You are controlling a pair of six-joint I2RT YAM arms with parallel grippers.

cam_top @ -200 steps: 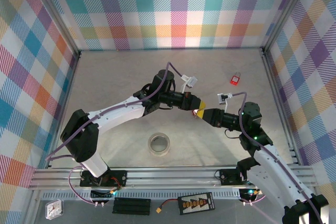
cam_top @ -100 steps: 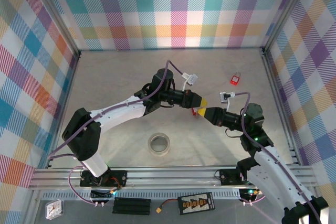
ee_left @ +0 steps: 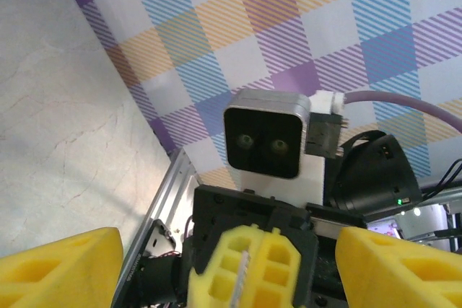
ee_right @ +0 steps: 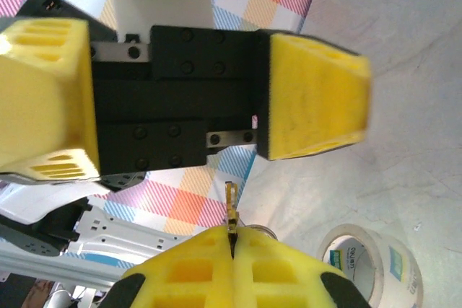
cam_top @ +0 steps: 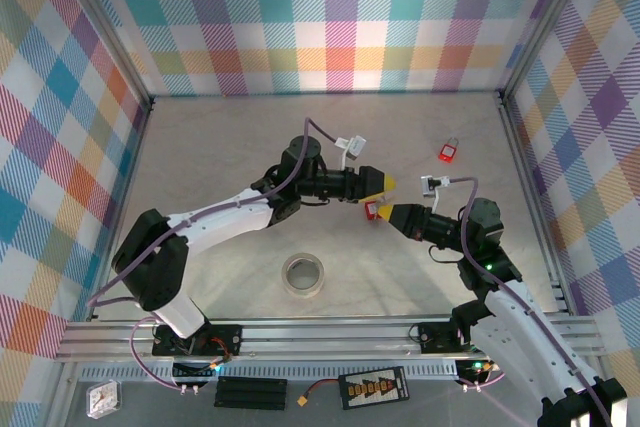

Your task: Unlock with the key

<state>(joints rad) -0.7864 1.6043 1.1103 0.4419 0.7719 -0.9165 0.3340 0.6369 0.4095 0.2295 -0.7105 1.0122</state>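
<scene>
Brass key [ee_right: 231,210] was pinched tight in my right gripper [cam_top: 397,213], blade poking left toward my left gripper [cam_top: 380,187], which gaped wide and empty. The red padlock [cam_top: 449,152] lay farther out and to the right, away from the blade, so my right arm was nearer.

The table [cam_top: 220,157] is finished in matt, faintly mottled grey, like stone. The walls [cam_top: 330,17] are covered in matt checked cloth or print. The left gripper [cam_top: 388,184] and right gripper [cam_top: 390,214] are tipped in matt yellow cellular plastic on black housings. The key [ee_right: 231,210] is thin metal; the tape roll [ee_right: 343,259] is glossy
</scene>
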